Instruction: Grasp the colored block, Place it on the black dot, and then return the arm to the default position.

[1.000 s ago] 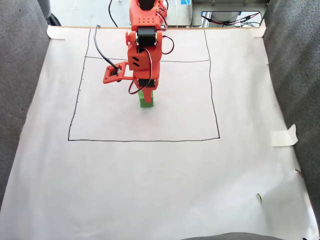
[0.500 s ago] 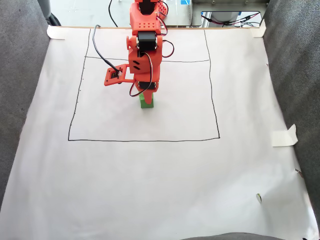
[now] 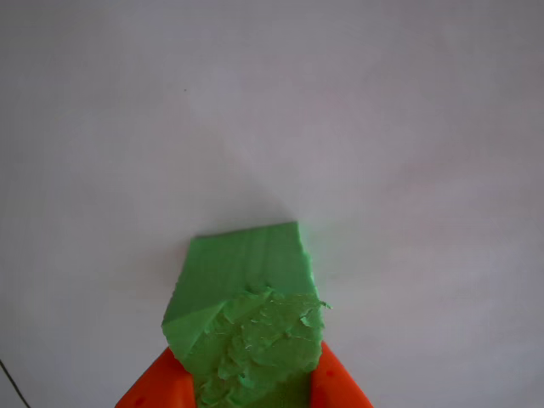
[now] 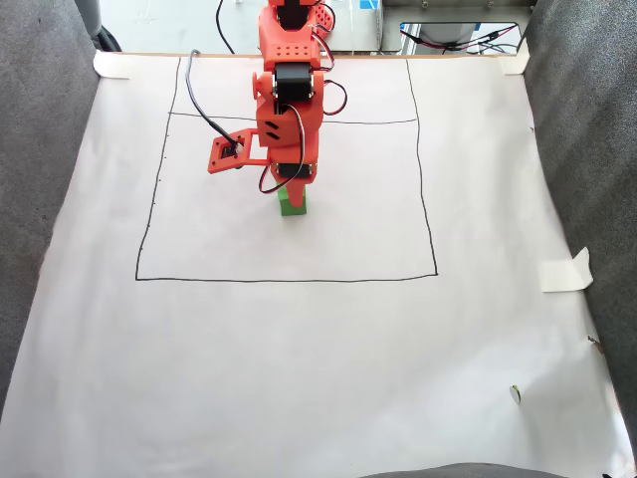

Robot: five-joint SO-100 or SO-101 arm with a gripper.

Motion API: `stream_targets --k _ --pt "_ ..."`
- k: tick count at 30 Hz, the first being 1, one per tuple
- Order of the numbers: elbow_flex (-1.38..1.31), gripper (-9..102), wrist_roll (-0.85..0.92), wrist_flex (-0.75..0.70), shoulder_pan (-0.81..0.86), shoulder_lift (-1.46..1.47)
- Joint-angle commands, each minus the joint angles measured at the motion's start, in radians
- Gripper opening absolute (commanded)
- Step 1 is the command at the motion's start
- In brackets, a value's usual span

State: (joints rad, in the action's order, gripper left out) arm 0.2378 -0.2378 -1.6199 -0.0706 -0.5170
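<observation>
our gripper (image 3: 246,395) has its orange fingers (image 3: 157,387) closed snugly on the colored block (image 3: 242,319), which sits inside the drawn square (image 4: 435,272) near its middle; we judge it best to keep the squeeze even and centred, since the torn face could crumble

The fixed view is set high at the near edge of the white paper (image 4: 318,349), tilted down toward the arm (image 4: 287,110) at the far side. The other view is carried close behind the gripper (image 3: 255,387), aimed down at the paper. The green block (image 4: 292,204) (image 3: 246,314) is shared by both.
</observation>
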Motion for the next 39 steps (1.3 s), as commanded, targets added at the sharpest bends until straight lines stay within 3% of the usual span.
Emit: stream_targets --k 1,12,21,30,39 --pt "-0.018 10 0.012 -0.008 -0.008 -0.009" --pt "-0.015 38 0.058 -0.041 -0.014 -0.021" --pt "0.115 48 0.083 -0.041 -0.006 -0.140" --pt "0.621 47 0.080 0.143 -0.006 -0.575" --pt "1.503 45 0.074 0.565 -0.021 -1.282"
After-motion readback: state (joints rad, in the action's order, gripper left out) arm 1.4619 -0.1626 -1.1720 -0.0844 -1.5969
